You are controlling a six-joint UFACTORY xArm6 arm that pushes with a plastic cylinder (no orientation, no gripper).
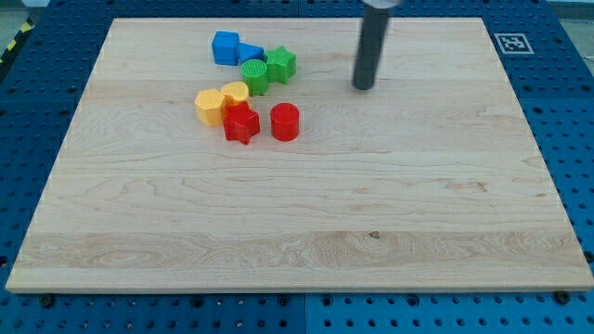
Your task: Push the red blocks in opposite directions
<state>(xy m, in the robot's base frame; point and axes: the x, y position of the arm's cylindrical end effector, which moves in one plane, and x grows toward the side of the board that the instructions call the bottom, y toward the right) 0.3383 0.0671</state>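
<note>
A red star block [241, 122] and a red cylinder block [285, 122] sit side by side left of the board's middle, a small gap between them. The star touches the yellow blocks at its upper left. My tip [363, 87] is at the end of the dark rod, up and to the right of the red cylinder, well apart from all blocks.
A yellow-orange hexagon block [210, 106] and a yellow block [235, 93] lie left of the red star. A green cylinder [254, 75] and green star [281, 64] sit above. Two blue blocks [225, 47] [250, 53] lie near the top. Wooden board [306, 223] on a blue pegboard.
</note>
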